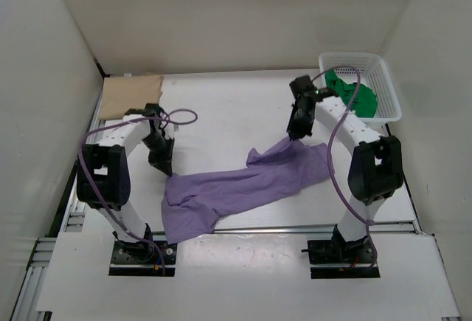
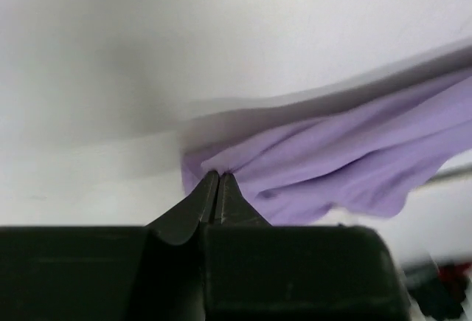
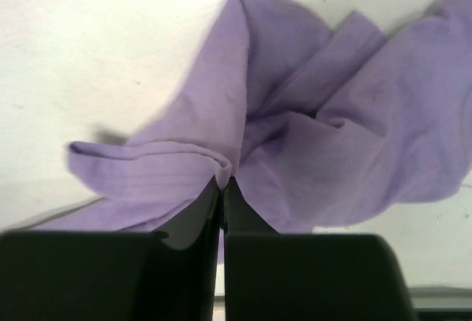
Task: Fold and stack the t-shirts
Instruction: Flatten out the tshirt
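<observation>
With left gripper [image 2: 216,177] and right gripper [image 3: 223,182] each clenched on an opposite end of the purple t-shirt [image 1: 243,184], holds it strung over worktop [image 1: 221,107], probably to flatten for folding.

A white plastic lattice basket [image 1: 389,108] stands at the far right corner of the white tabletop [image 1: 228,107]. An aluminium rail [image 1: 280,228] runs along the tabletop's near edge. Plain pale walls [image 1: 221,11] enclose the back and both sides.
</observation>
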Robot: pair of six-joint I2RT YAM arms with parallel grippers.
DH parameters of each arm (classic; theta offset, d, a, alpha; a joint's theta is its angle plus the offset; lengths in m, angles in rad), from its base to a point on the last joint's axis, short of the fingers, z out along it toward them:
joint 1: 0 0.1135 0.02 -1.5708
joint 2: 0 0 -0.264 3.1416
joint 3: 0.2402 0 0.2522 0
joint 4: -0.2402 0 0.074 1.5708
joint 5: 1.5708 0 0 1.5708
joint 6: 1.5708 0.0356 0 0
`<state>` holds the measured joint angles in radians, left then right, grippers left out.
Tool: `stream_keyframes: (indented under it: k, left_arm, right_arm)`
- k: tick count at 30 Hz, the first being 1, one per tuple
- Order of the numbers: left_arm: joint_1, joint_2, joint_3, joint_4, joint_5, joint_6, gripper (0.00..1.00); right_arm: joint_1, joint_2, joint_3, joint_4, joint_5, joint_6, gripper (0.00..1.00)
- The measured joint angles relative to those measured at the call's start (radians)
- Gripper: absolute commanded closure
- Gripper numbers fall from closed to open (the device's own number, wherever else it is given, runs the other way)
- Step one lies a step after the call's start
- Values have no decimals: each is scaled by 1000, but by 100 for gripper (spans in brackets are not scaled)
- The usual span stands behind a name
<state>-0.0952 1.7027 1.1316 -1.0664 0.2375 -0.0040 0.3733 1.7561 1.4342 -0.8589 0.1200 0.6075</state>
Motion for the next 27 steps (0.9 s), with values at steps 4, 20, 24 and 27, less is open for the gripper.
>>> stream_keyframes:
  k: [4, 20, 24, 27]
  left_arm:
    - [26, 1, 262, -2, -117, 0, 90]
    - [34, -200, 739, 323, -432, 0, 90]
    - [7, -315, 439, 318, -432, 1, 90]
    - [1, -324, 348, 278, -436, 3, 90]
  right_arm:
    - [-56, 132, 402, -67, -55, -18, 100]
    - [-330, -218, 546, 293, -338, 89, 100]
    - [-315, -325, 315, 316, -374, 81, 100]
    - [-315, -332, 233, 291, -370, 69, 100]
